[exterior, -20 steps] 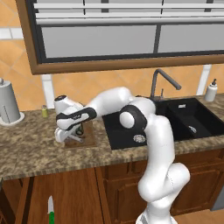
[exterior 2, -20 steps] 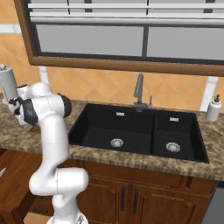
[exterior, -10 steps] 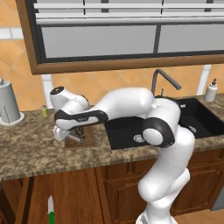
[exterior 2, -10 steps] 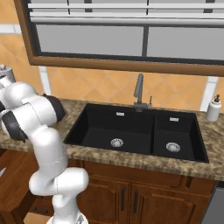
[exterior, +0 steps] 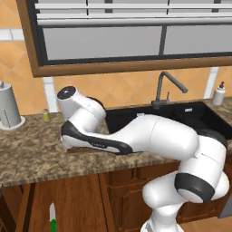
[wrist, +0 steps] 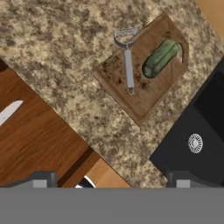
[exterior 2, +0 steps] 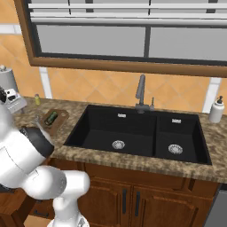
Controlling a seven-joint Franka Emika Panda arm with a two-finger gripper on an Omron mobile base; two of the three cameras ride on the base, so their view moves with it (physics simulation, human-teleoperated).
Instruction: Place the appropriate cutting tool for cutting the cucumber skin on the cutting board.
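Lying flat on the cutting board (wrist: pixel 144 74), the peeler (wrist: pixel 128 61) has its handle on the wood and its looped head poking just past the board's edge over the granite tabletop (wrist: pixel 65 48). The cucumber (wrist: pixel 161 58) rests beside it on the same board, near but apart. So the placing looks done, I'd say; what is left is only for the arm to pull clear. The hand (wrist: pixel 112 180) hangs well above the board with its two dark tips spread wide and nothing between them. Off the tabletop, the knife (exterior: pixel 52 216) sits down in front of the wooden cabinets. To the side, the black sink (wrist: pixel 201 135) shows its drain. No brand, label or writing can be read anywhere.
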